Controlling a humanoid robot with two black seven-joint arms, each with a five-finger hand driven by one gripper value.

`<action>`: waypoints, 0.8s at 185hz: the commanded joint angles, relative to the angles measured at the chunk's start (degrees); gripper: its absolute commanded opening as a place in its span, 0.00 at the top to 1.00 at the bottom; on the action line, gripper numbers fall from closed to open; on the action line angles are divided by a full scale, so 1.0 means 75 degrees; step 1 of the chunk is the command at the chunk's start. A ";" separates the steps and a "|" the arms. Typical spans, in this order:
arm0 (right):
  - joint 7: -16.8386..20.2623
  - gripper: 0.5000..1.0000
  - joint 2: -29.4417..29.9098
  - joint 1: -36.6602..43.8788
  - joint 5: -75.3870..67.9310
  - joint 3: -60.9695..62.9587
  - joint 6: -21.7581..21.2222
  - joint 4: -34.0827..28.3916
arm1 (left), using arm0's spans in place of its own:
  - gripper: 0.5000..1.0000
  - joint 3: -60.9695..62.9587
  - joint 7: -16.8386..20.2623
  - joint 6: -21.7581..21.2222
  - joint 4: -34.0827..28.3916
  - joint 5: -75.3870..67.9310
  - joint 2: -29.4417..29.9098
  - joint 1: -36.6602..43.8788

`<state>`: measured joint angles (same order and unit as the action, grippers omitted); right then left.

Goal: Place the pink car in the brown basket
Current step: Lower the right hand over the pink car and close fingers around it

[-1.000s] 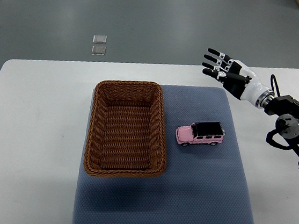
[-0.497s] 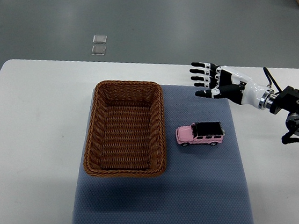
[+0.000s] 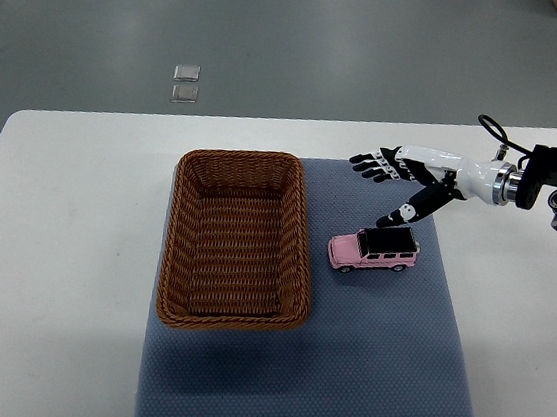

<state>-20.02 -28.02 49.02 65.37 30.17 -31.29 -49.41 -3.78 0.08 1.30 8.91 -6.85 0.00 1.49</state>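
The right hand [image 3: 410, 178] reaches in over the far right part of the blue mat [image 3: 383, 351], fingers [image 3: 369, 165] spread wide and holding nothing, thumb pointing down toward the pink car [image 3: 373, 250]. The car sits on the mat, just near of the hand and apart from it, nose pointing left. The brown basket [image 3: 236, 240] lies left of the car with a strip of bare mat between them. The white table [image 3: 53, 243] carries it all. On the grey floor beyond, two small clear squares [image 3: 184, 84].

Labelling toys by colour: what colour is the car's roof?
Black, on a pink car; clearest in the top view.
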 commanded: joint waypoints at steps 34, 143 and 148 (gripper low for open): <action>-0.0401 0.18 -0.0542 -0.0032 0.1491 -0.0424 0.0738 -0.0713 | 0.00 0.0000 0.0001 0.0002 0.0008 -0.0001 0.0000 0.0000; -0.0412 0.18 -0.0483 -0.0560 0.1842 -0.0987 0.1898 -0.1322 | 0.00 0.0000 0.0001 0.0002 0.0007 -0.0001 0.0000 0.0000; -0.0412 0.18 -0.0483 -0.0560 0.1842 -0.1022 0.1957 -0.1310 | 0.00 0.0000 0.0001 0.0002 0.0008 -0.0001 0.0000 0.0000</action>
<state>-23.17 -32.07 45.19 78.88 23.26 -18.13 -59.64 -3.78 0.09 1.32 8.89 -6.85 0.00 1.49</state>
